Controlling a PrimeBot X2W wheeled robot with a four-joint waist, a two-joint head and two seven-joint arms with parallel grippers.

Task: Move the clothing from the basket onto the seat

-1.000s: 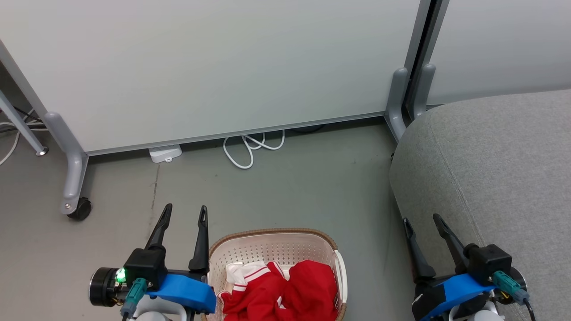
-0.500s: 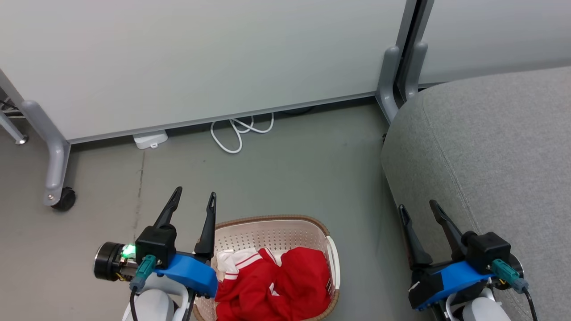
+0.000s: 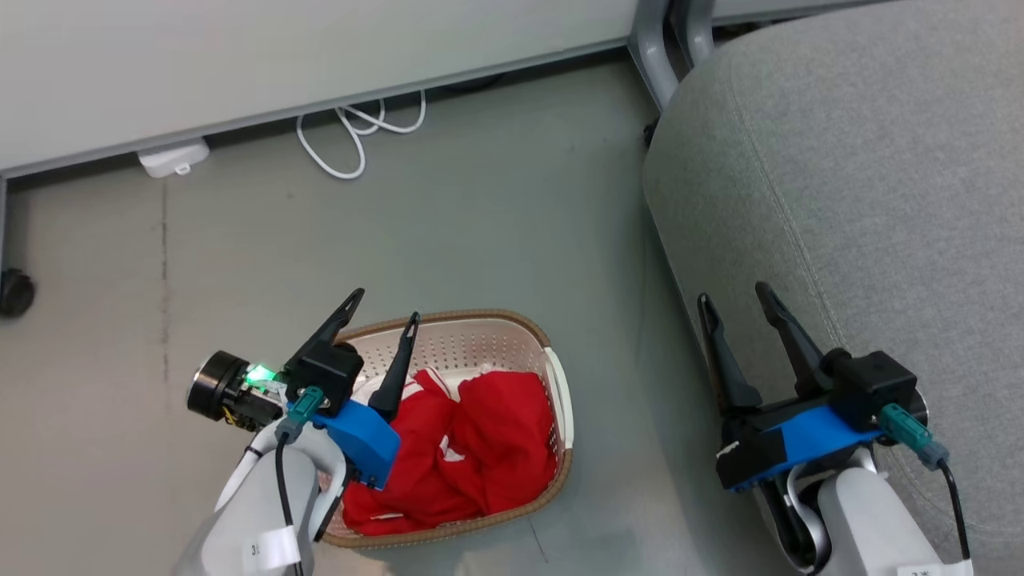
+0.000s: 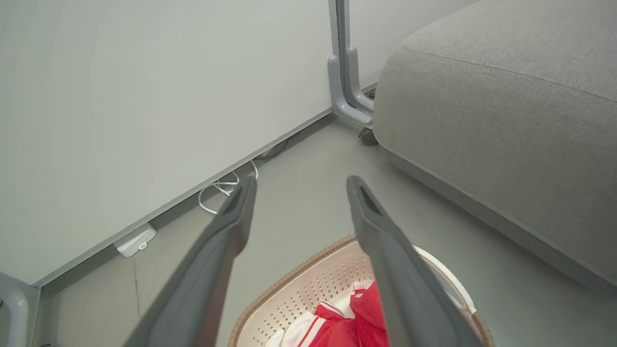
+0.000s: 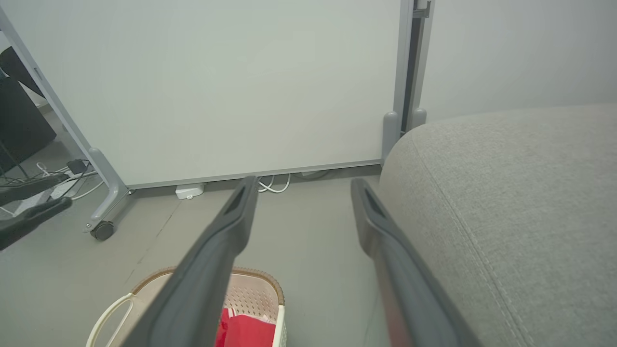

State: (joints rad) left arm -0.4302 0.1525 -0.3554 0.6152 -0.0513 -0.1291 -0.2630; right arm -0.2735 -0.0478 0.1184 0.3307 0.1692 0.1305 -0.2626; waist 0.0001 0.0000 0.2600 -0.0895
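Note:
The clothing [image 3: 480, 448] lies as a bright red heap with white striped trim in the cream basket [image 3: 512, 320], which stands on the floor. My left gripper [image 3: 385, 304] is open above the basket's left rear rim, its right finger over the garments and nothing between the fingers. In the left wrist view the left gripper [image 4: 302, 180] points past the basket [image 4: 289, 275] and the clothing [image 4: 347, 327]. My right gripper [image 3: 733, 292] is open and empty at the left edge of the grey seat [image 3: 864, 200], right of the basket. The right wrist view has the right gripper [image 5: 303, 181], basket [image 5: 250, 272] and seat [image 5: 506, 193].
A pale partition panel [image 3: 240, 48] on grey feet closes off the far side, with a castor [image 3: 14, 292] at the left. A looped white cable [image 3: 352, 136] and a white adapter [image 3: 172, 158] lie on the grey floor [image 3: 480, 224] at its base.
The head camera has tilted down, so the whole picture has shifted. Relative to the basket, my left gripper has swung right, from beside the rim to over it. Both grippers stay open.

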